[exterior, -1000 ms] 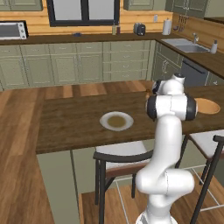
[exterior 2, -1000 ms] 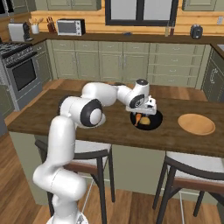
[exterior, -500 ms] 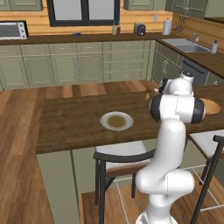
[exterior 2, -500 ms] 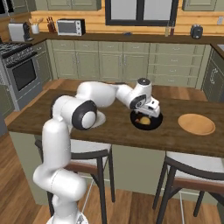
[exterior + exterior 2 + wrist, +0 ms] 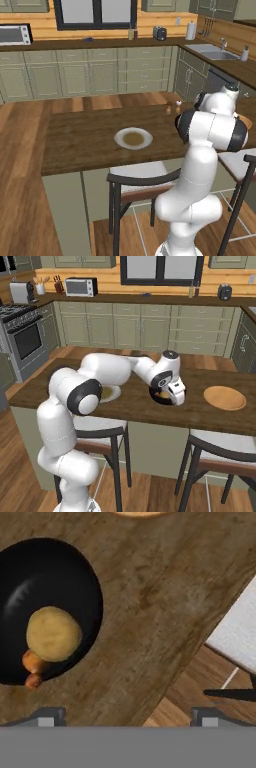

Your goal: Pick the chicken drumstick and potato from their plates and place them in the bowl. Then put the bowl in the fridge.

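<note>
Both foods are in: the potato (image 5: pixel 53 634) lies in the bowl (image 5: pixel 75 577) at nine o'clock in the hand view, the drumstick (image 5: pixel 32 668) under it, and the gripper (image 5: pixel 125 717) stands wide and empty, leaving only the fridge trip.

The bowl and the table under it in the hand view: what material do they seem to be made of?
The bowl looks like glazed ceramic or glossy plastic: deep black with soft pale highlights on its inner wall; which one is unclear. The table looks like dark stained wood with a matte finish: brown streaky grain runs across it.
</note>
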Tool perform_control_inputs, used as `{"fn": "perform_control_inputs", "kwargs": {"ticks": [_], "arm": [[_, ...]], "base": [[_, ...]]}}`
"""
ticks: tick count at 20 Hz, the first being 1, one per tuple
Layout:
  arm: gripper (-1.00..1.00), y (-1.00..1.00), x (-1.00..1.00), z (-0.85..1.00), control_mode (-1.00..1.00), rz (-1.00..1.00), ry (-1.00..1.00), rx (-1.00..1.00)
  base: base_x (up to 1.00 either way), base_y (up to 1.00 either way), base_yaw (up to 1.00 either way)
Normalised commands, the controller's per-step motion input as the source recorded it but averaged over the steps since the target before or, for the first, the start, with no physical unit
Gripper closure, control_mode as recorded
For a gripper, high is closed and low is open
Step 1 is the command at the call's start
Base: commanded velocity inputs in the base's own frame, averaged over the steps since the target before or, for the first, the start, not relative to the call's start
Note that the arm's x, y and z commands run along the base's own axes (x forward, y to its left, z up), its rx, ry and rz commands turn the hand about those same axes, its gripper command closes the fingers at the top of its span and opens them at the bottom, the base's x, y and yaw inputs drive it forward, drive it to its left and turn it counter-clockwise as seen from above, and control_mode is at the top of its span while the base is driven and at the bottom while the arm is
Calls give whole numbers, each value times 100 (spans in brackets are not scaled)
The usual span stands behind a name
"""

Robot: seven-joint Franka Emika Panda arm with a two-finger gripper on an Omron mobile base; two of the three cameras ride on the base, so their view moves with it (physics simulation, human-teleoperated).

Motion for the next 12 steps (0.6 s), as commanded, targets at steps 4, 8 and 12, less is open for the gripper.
{"fn": "perform_control_inputs", "kwargs": {"ticks": [4,8,12], "arm": [[-100,-13,-2,-8,-100,-47,3,39],[-100,-3,0,-1,-100,-20,0,39],[-100,4,0,-19,-100,-1,-6,21]], "base": [[0,0,0],[0,0,0],[0,0,0]]}}
